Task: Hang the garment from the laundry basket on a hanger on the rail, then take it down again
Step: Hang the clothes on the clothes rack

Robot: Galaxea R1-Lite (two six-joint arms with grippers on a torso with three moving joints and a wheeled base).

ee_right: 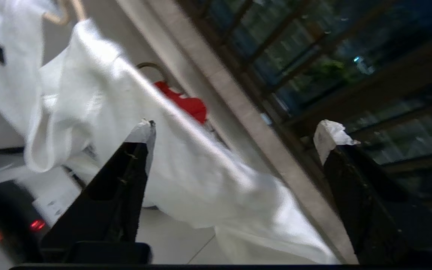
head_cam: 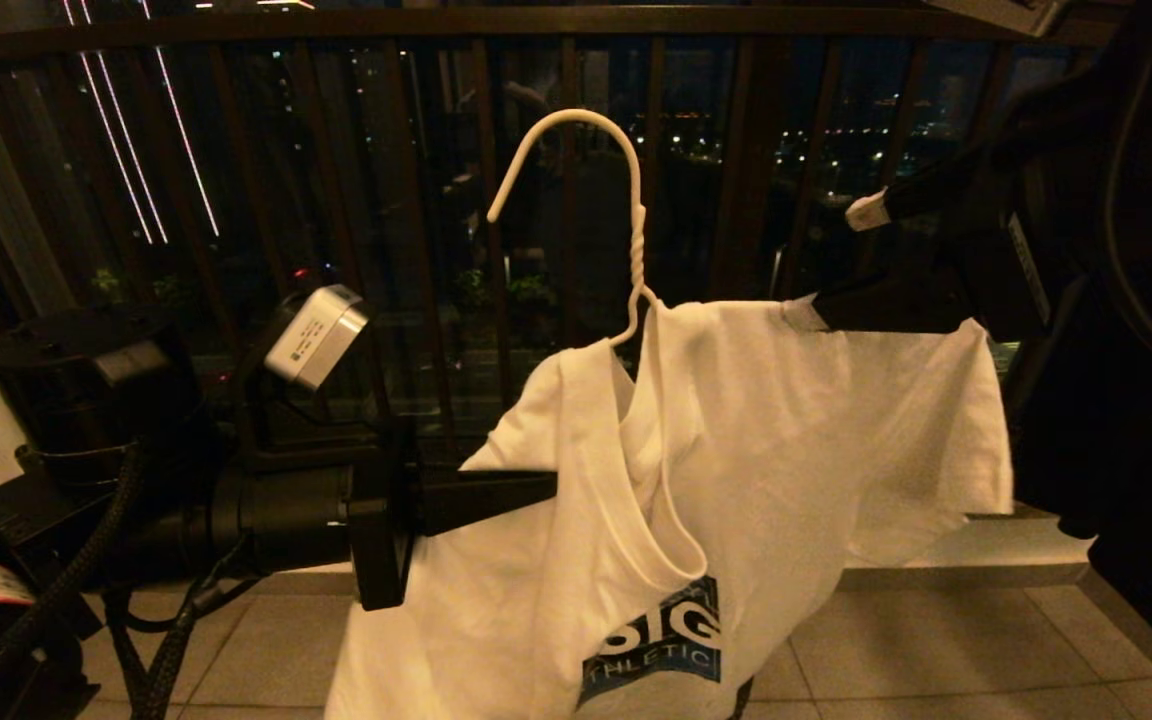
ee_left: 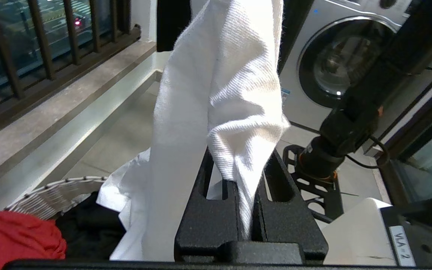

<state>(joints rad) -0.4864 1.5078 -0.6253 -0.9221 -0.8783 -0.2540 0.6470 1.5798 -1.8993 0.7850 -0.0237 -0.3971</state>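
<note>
Left gripper (head_cam: 536, 490) pinching shirt (head_cam: 736, 440) at 9 o'clock, right gripper (head_cam: 836, 265) spreading wide at 3 o'clock, lower finger touching shoulder over hanger (head_cam: 576, 150).

White tee (head_cam: 796, 420) w/ blue print on wire hanger (head_cam: 626, 230), left tool (head_cam: 536, 490) clamped on shoulder, right tool (head_cam: 836, 265) spread apart, dark railing (head_cam: 436, 30) behind

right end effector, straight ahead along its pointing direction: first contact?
Probably the garment. The right end effector is open, its lower finger right at the shirt's shoulder over the hanger. Beyond the cloth, depth is unclear.
</note>
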